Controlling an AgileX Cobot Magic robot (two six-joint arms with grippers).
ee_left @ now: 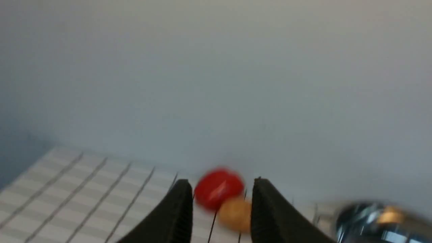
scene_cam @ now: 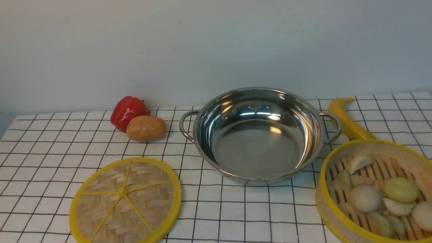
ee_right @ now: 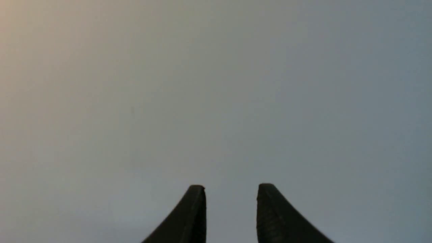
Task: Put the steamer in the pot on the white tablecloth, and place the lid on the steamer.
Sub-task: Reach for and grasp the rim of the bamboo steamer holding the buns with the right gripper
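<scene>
Steamer (scene_cam: 374,189) w/ dumplings, apart from R tool (ee_right: 231,185).

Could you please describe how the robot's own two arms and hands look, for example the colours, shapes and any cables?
Each hand, left and right, shows two dark, nearly black fingers that narrow toward blunt tips. The right one's fingers seem to have fine ridges on an inner side. The arms are out of view, so I cannot tell their colour, cables or markings.
</scene>
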